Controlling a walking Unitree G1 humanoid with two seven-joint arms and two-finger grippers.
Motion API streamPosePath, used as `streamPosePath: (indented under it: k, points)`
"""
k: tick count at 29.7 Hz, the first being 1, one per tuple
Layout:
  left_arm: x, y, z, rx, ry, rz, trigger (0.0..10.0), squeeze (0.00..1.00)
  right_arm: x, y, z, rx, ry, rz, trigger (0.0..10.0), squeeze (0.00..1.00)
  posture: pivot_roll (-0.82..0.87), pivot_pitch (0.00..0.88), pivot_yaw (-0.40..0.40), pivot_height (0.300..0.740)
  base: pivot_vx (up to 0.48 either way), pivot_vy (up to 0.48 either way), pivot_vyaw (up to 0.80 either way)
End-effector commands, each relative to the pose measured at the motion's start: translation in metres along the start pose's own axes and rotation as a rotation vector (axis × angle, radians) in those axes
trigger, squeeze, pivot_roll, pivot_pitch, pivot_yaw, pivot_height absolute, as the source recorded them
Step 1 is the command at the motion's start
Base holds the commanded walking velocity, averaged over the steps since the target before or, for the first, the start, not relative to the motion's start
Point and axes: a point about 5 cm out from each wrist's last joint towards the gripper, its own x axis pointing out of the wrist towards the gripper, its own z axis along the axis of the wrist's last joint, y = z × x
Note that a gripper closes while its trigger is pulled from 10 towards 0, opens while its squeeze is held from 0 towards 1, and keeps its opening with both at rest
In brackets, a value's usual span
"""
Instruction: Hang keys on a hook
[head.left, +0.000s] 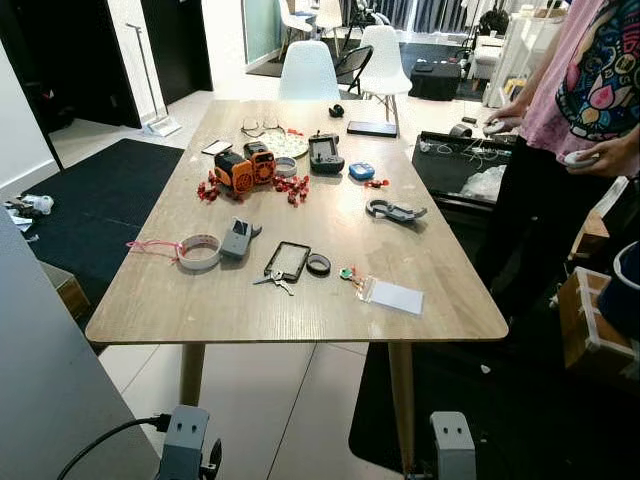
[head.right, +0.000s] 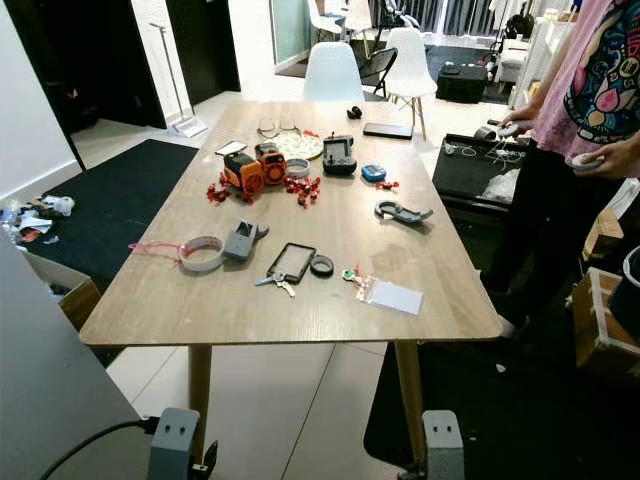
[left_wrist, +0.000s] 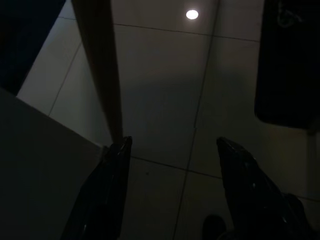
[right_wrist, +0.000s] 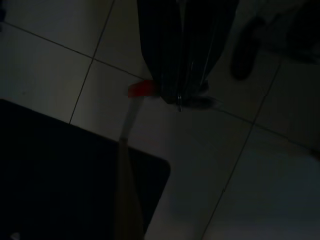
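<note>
The left gripper (left_wrist: 172, 150) is hanging low over the dim tiled floor (left_wrist: 165, 100), its two black fingers spread wide apart and grasping nothing. The right gripper (right_wrist: 186, 97) is also hanging idle above the floor, fingers pressed together, something small and red showing just beside their tips. The keys (head.left: 273, 281) are lying near the front edge of the tabletop (head.left: 200, 310), touching a dark phone (head.left: 288, 260). A person (head.left: 590, 90) is standing at the right.

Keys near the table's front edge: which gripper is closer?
Left, slightly. The keys lie left of the table's middle. Left gripper hangs open over floor tiles below the table; right gripper hangs shut, low on the right.
</note>
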Motion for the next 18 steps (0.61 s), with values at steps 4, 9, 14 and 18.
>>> streamPosePath:
  k: [4,9,14,18]
  points:
    - [-0.0011,-0.0016,-0.0027,-0.011,0.009,0.012,10.0,0.0,0.0007,0.0059,0.0001,-0.035,0.005,0.033,10.0,0.0,0.06,0.044,-0.024,0.74,0.0,0.0,0.8]
    - [-0.0019,-0.0035,-0.0042,-0.02,0.012,0.022,10.0,0.0,0.001,0.0068,0.0006,-0.067,0.009,0.05,10.0,0.0,0.06,0.047,-0.035,0.74,0.0,0.0,0.8]
    - [-0.0031,-0.0044,-0.0068,-0.033,0.021,0.048,10.0,0.0,0.0016,0.0077,0.0027,-0.095,0.008,0.07,10.0,0.0,0.06,0.05,-0.048,0.74,0.0,0.0,0.8]
    - [-0.004,-0.0039,-0.0083,-0.042,0.026,0.064,10.0,0.0,0.0021,0.009,0.0039,-0.114,0.009,0.08,10.0,0.0,0.06,0.049,-0.052,0.74,0.0,0.0,0.8]
